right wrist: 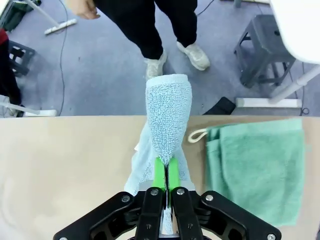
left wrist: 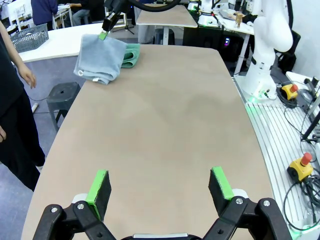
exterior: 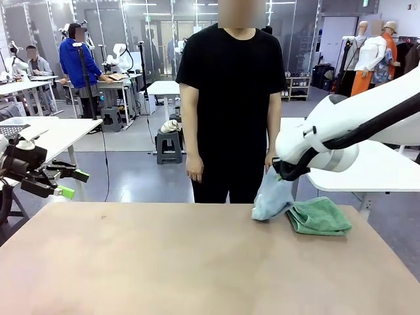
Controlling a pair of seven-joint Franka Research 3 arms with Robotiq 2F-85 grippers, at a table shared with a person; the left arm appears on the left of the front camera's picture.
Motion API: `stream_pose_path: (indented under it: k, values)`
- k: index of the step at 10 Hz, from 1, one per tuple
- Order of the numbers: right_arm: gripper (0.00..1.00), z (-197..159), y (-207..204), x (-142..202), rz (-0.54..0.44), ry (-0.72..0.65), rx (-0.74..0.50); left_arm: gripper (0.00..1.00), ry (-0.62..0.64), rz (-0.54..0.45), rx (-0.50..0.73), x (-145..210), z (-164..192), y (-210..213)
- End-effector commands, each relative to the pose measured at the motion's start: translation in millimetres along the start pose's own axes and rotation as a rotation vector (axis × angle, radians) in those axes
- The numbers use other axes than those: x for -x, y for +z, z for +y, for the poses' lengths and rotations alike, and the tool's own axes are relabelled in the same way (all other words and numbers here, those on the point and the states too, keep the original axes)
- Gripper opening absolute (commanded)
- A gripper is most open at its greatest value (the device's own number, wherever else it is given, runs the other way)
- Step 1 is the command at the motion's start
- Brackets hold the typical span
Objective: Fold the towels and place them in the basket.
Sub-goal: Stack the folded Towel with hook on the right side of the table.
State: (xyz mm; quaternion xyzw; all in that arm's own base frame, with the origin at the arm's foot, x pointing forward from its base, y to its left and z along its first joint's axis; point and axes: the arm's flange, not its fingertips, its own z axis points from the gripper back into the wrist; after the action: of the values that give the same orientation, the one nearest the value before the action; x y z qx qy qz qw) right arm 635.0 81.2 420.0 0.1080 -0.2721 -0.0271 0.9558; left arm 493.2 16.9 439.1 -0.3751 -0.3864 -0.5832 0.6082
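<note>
With the right gripper (right wrist: 166, 172) pinched on the pale blue towel (exterior: 272, 197) at the table's (exterior: 164, 262) two o'clock (left gripper (left wrist: 160, 185) idle, agape), we should lift clear of the mint green towel (exterior: 319, 216) on the way to the basket

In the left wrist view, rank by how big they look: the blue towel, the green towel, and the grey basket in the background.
1. Pale blue towel, largest, pinched by the right gripper.
2. Grey basket, farther off.
3. Green towel, partly hidden behind the blue one.

right fingers (exterior: 278, 172) pinch blue-grey towel (exterior: 273, 199) | green towel (exterior: 319, 217) beside
</note>
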Motion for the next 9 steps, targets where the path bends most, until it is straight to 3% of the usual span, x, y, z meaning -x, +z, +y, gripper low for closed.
stream_pose_path:
  k: [1, 4, 9]
  values:
    - [0.03, -19, -2, -17, 0.031, 0.046, -0.017, 1.0, -0.003, 0.003, -0.004, -1, -1, 0]
    - [0.03, -56, 16, -32, 0.129, 0.107, -0.032, 1.0, -0.003, 0.003, -0.004, -1, -1, 0]
    - [0.03, -80, 39, -44, 0.133, 0.184, -0.006, 1.0, -0.003, 0.003, -0.004, -1, -1, 0]
